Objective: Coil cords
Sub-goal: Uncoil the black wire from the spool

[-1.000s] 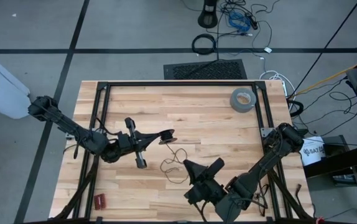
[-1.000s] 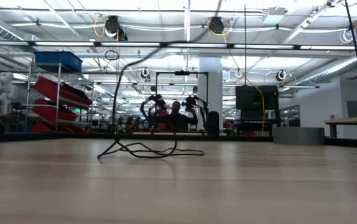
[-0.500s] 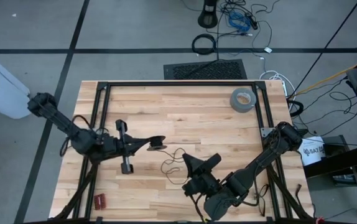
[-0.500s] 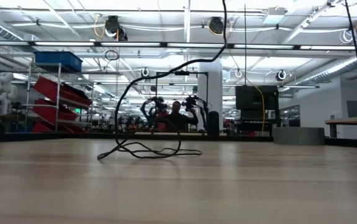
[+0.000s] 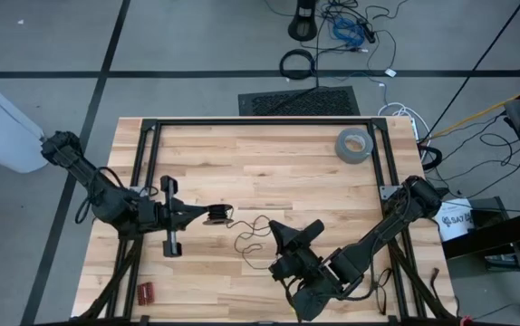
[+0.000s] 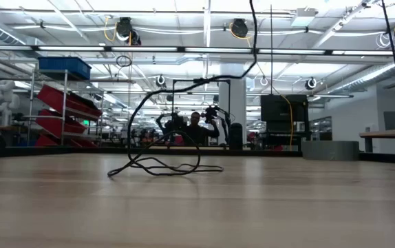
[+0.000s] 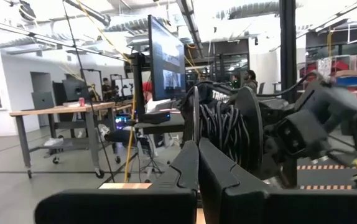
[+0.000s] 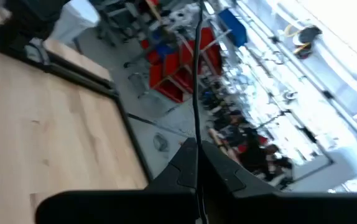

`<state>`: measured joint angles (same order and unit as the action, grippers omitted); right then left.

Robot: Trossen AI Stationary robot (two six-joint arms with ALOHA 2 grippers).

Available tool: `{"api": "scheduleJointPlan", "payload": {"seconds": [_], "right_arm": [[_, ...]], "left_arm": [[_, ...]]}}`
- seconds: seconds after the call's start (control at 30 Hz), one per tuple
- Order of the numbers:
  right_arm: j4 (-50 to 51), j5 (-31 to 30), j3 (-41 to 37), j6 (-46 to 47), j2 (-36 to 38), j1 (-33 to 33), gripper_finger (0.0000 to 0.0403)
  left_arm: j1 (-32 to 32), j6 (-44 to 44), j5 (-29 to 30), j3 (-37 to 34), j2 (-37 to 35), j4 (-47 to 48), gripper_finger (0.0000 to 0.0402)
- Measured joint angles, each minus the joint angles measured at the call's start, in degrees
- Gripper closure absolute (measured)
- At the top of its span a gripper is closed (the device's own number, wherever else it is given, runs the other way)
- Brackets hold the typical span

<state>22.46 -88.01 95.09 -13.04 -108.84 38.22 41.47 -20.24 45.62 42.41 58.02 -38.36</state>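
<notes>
The cord is one very thin black wire. Part of it is wound on a small black reel [image 5: 216, 215] [image 7: 225, 127]. The remainder lies in loose loops on the table [image 5: 251, 232] [image 6: 164, 166], and one strand climbs out of the top of the low view [image 6: 252, 34]. My left gripper [image 5: 207, 215] [image 7: 197, 146], left of the table's middle, is shut on the reel. My right gripper [image 5: 274, 226] [image 8: 196, 149], just right of the loops, is shut on the wire. My left gripper pinches the reel's thin end disc [image 7: 195, 115] between its two fingers. They come about level from the table's left. The reel is lifted clear of the table, with its wound cord just beyond the fingertips. My right gripper pinches a single strand of the wire [image 8: 198, 93] between its two fingertips, roughly level and from the table's near right. The strand runs straight on past the tips. The loops [image 5: 253, 237] beside the gripper lie slack on the table.
A grey tape roll [image 5: 354, 145] lies at the table's far right. A small red object [image 5: 144, 292] sits near the front left corner. A black frame [image 5: 242, 122] rims the tabletop. A thicker black cable ring [image 5: 297, 63] lies on the floor beyond the table.
My left gripper has carried the reel toward the table's left and near edges, staying shut on it. My right gripper has turned at the wrist and edged toward the far side. In the low view the raised strand has swung across, while the loops stay on the table.
</notes>
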Motion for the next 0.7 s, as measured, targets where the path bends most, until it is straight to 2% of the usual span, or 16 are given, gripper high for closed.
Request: {"api": "scheduleJointPlan", "payload": {"seconds": [0.43,0.57,0.7], "right_arm": [[36.28,16.36,0.0,38.68,0.0,-6.95,0.0403],[41.23,21.59,-0.02,43.5,0.01,-8.26,0.0403],[41.94,28.75,-0.02,44.13,0.0,-9.15,0.0401]], "left_arm": [[2.27,-1.31,0.04,0.0,-1.12,-0.16,0.0401],[2.47,-1.54,0.05,0.0,-1.12,-0.09,0.0401],[2.45,-1.54,0.05,0.0,-1.12,-0.11,0.0401]]}}
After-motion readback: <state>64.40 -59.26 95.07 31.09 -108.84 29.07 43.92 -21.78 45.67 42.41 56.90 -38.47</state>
